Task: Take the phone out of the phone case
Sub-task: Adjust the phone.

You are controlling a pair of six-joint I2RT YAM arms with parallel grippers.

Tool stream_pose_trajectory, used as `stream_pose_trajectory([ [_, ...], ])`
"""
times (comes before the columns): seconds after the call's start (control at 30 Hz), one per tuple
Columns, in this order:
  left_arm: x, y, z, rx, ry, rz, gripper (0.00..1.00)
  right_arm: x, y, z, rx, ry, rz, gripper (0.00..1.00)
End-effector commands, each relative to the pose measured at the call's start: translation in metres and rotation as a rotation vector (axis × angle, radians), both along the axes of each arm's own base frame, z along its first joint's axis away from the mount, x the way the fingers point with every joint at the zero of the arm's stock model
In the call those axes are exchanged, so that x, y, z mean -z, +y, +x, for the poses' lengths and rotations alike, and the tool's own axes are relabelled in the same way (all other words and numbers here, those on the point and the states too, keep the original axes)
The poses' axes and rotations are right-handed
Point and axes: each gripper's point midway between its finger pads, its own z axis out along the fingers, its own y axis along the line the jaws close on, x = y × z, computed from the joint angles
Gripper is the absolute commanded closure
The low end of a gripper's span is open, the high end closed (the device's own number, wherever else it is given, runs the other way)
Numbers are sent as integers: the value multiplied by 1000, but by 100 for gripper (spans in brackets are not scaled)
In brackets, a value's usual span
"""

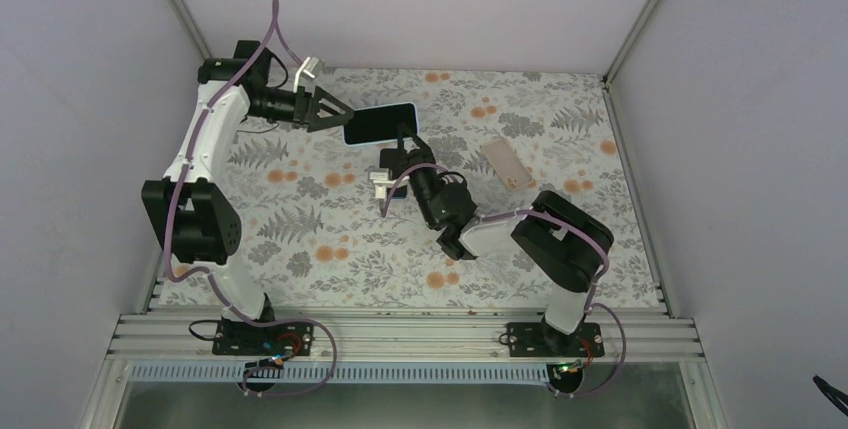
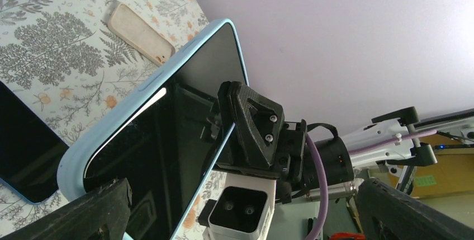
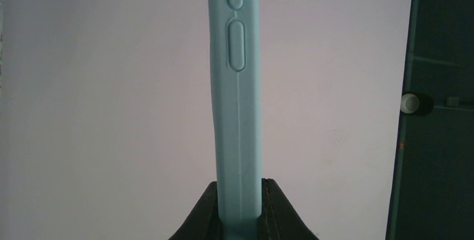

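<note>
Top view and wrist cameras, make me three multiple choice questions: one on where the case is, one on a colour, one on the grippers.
1. Where is the case?
A. flat on the table
B. in the left gripper
C. around the held phone

2. The held phone's edge is:
A. red
B. light blue
C. green

3. Which arm clamps the phone?
A. left
B. right
C. neither

Answers:
1 C, it is around the held phone.
2 B, the right wrist view shows the edge up close.
3 B, the right gripper pinches the edge, and the left gripper is spread open.
</note>
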Motion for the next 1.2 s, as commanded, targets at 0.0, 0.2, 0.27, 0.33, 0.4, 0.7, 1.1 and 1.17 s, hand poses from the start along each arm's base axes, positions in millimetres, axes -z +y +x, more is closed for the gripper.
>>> stream_pose_trajectory([
  [0.0, 4, 1, -1, -8, 18, 24, 0, -117, -46, -47, -44, -347, 439, 97],
  [0.2, -24, 5, -1, -7, -52, -40, 0, -110, -50, -49, -34, -334, 415, 97],
  [0.27, -31, 9, 1, -21, -87, -22, 0, -109, -52, -47, -25, -329, 415, 97],
  [0.33, -29, 17, 5, -52, -102, 21, 0, -112, -58, -46, -12, -330, 429, 97],
  [0.4, -21, 35, 14, -108, -97, 74, 0, -114, -62, -45, 1, -334, 433, 97],
  [0.7, 3, 53, 28, -145, 4, 8, 0, -127, -57, -52, -27, -362, 453, 97],
  [1.1, -10, 10, 4, -12, -38, -53, 0, -124, -22, -50, -91, -354, 470, 97],
  [1.17, -19, 9, 1, -2, -56, -87, 0, -120, -17, -51, -94, -353, 461, 97],
])
